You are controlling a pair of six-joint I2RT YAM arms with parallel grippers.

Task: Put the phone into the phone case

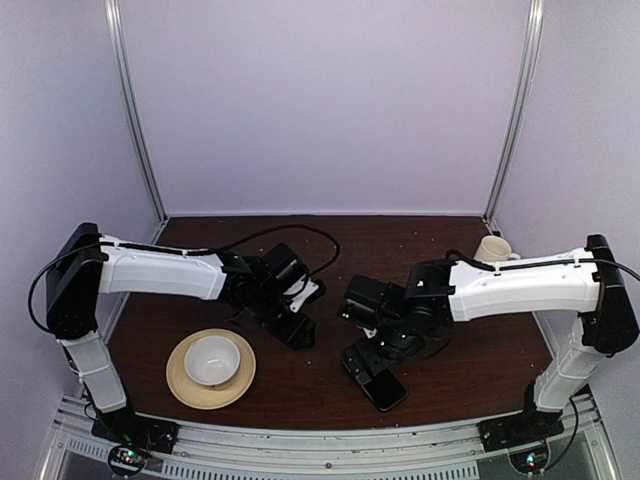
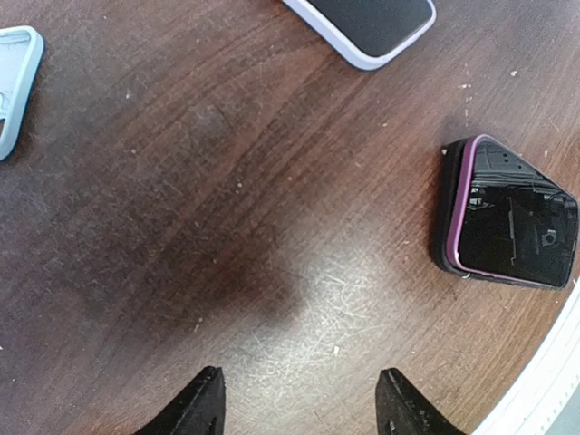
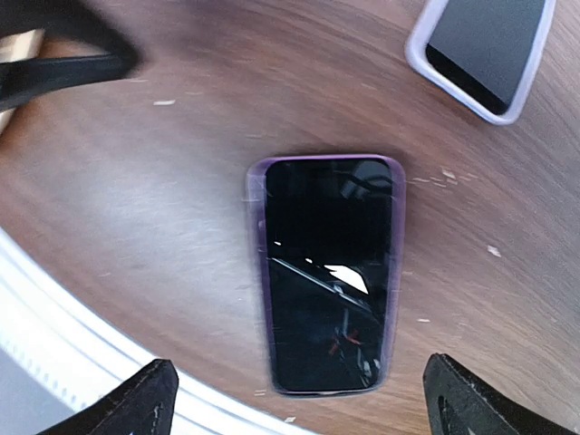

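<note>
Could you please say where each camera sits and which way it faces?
Top external: above, behind the bases, looking down on the brown wooden table, white left arm and right arm.
Left wrist: faces down at the table and light-blue phone case; open left end effector tips at bottom.
Right wrist: faces down over the glossy black purple-edged phone; open right end effector tips at bottom.
Wrist views share that phone and a white-rimmed phone.

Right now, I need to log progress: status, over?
Left fingers open, empty. Right fingers open over the phone, lying flat. Phone case sits apart, empty. Light-rimmed phone nearby, not blocking.
</note>
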